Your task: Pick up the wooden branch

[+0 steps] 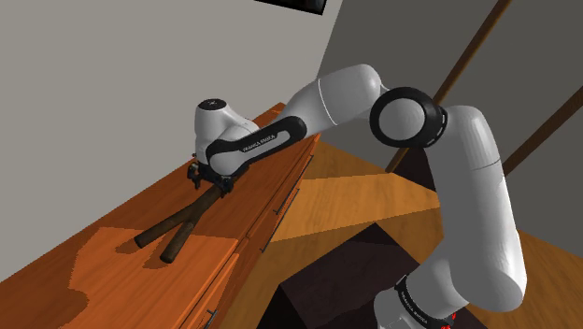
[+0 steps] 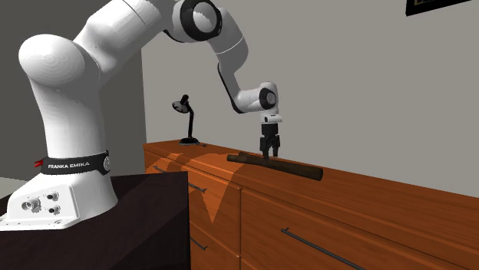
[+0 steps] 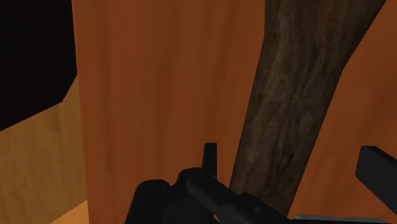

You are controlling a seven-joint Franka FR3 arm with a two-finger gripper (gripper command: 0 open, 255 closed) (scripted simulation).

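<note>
Shoulder view: your gripper point(image 1: 207, 183) stands low over one end of the branch point(image 1: 176, 231), which lies flat on the dresser top point(image 1: 84, 280).

Second exterior view: the branch rests on the dresser, not lifted.

Wrist view: the fingers point(image 3: 210, 158) are spread and straddle the branch without contact. By my judgement, closing and lifting are yet to do.

Orange-brown dresser point(image 2: 368, 188): dark branch point(image 2: 280, 166), desk lamp point(image 2: 186, 123)
</note>
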